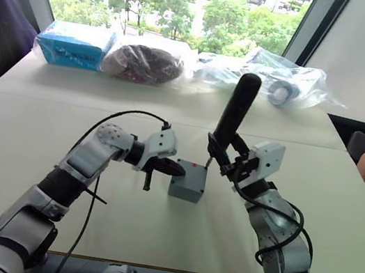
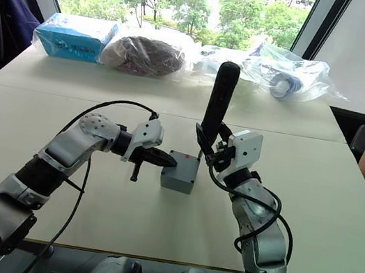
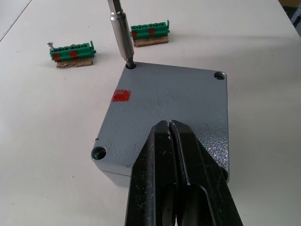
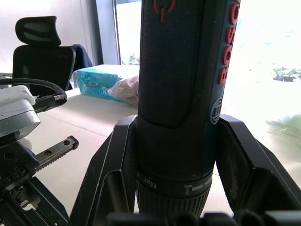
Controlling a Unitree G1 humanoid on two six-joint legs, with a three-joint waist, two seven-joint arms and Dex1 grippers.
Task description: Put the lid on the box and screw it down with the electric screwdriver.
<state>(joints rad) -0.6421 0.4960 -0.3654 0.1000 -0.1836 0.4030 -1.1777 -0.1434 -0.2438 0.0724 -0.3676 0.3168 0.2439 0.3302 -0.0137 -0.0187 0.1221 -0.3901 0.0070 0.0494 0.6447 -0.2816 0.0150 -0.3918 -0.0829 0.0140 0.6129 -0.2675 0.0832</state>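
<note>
- Head views: the lid (image 1: 190, 175) already sits on the grey box (image 1: 184, 189), which stands near the middle of the white table (image 1: 25, 144). The right gripper (image 1: 229, 160) holds the electric screwdriver (image 1: 235, 110) almost upright over the box's far corner, so placing the lid looks done and the screwing is under way. The left gripper (image 1: 167, 167) reaches in from the robot's left and rests on the lid's left part.
- Left wrist view: the left gripper's two black fingers (image 3: 164, 155) are pressed together, nothing between them, tips lying flat on the lid beside a red mark (image 3: 121, 95). The metal bit (image 3: 120, 29) stands in one corner hole, far from the fingertips. Three other corner holes show, the one nearest looking empty, so several screws probably remain. Two green screw strips (image 3: 73, 50) lie on the table beyond the box.
- Right wrist view: the right gripper's fingers (image 4: 241, 160) clamp the screwdriver's black body on both sides, just above its collar.
</note>
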